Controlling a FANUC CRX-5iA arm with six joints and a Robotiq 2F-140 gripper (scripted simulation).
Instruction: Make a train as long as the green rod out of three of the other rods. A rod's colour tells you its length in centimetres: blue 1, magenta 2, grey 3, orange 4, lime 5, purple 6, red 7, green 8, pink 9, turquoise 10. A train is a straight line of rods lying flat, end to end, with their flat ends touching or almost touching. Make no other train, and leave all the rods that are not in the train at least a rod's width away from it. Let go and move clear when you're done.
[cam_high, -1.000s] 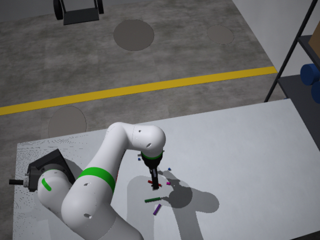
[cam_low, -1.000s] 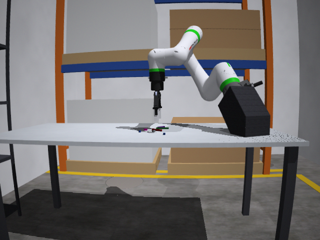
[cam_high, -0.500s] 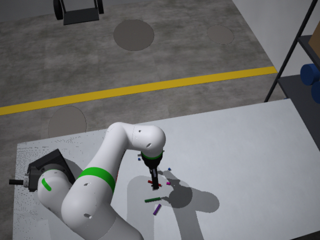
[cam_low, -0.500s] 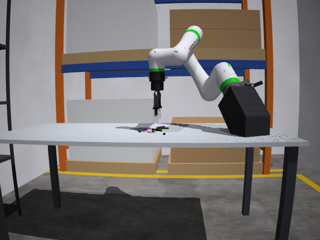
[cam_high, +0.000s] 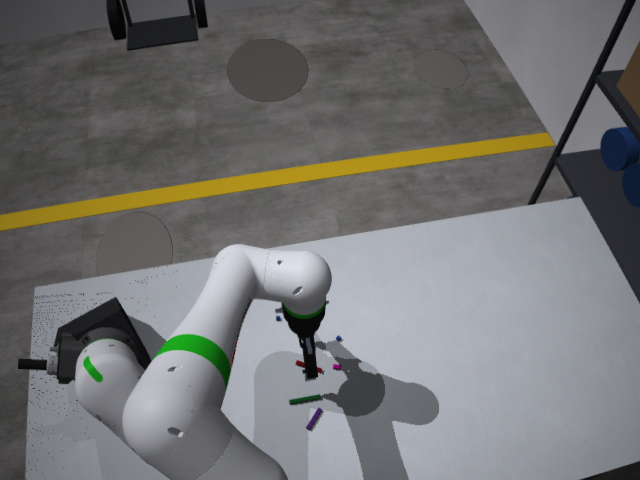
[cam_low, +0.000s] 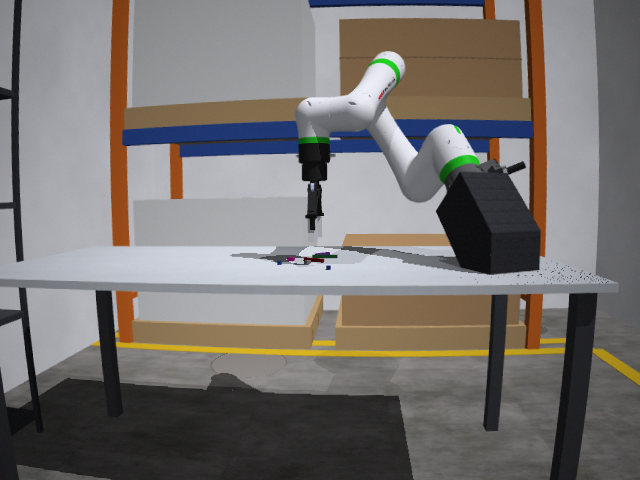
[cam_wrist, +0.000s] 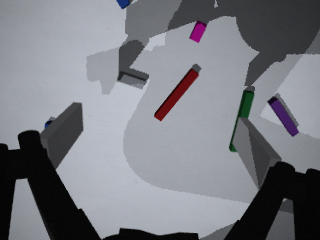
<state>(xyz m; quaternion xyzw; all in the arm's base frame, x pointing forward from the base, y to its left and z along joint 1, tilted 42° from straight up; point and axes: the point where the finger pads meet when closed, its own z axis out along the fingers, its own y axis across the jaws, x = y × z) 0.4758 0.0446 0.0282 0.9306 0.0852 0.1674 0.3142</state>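
Note:
My gripper (cam_high: 310, 370) is open and empty, and it hangs a little above the table over the cluster of rods; it also shows in the side view (cam_low: 313, 223). In the wrist view the red rod (cam_wrist: 176, 94) lies slantwise between the fingers' line and ahead of them. The green rod lies to its right, with the purple rod (cam_wrist: 283, 116) beyond. The magenta rod (cam_wrist: 198, 31) lies past the red rod's far end. A grey rod (cam_wrist: 133, 77) lies to the left. One blue rod (cam_wrist: 123, 3) is at the top edge, another (cam_wrist: 48, 122) peeks out behind the left finger.
In the overhead view the green rod (cam_high: 305, 399) and purple rod (cam_high: 314, 418) lie nearer the front, the magenta rod (cam_high: 336, 366) is right of the gripper, and blue rods (cam_high: 339, 338) (cam_high: 278, 318) lie behind. The arm's black base (cam_high: 93, 335) stands at the table's left.

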